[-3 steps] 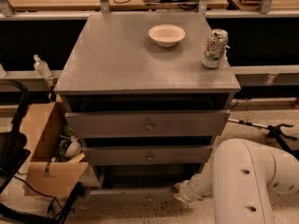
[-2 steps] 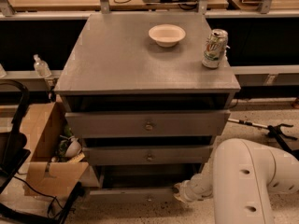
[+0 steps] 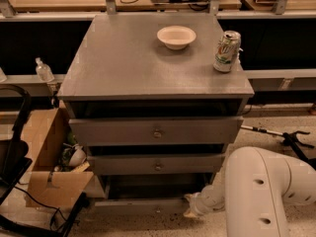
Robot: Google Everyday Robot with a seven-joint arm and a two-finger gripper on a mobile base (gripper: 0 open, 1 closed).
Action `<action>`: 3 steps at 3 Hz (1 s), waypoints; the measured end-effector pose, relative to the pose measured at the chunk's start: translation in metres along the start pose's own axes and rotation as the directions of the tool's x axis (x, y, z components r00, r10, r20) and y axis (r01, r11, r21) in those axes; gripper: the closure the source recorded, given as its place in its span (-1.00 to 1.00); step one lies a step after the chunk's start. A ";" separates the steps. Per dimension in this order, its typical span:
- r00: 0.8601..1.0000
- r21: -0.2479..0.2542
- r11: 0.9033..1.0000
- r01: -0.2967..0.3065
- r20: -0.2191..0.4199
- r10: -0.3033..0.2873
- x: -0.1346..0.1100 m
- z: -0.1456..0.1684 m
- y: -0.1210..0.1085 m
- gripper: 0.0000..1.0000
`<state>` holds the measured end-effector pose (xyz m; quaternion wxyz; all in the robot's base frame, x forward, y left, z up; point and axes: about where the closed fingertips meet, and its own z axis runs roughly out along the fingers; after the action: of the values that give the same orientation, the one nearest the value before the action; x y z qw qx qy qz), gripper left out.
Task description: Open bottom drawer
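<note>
- Bottom drawer: lowest front of the grey cabinet, just above the floor, under the middle drawer.
- Faint small knob at its centre.
- Gripper low at the front's right end, off the knob; open.
- Best shifted left onto the knob, then pulled straight out and level, away from the cardboard box.

Bottom drawer — grey flat front, lowest of three — hand at its right end.
</note>
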<state>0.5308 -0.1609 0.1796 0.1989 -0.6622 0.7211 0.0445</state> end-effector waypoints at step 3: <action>1.000 -0.007 1.000 -0.002 0.000 0.002 -0.001 0.002 0.003 -0.47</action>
<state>0.5284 -0.1592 0.1777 0.1965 -0.6622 0.7216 0.0475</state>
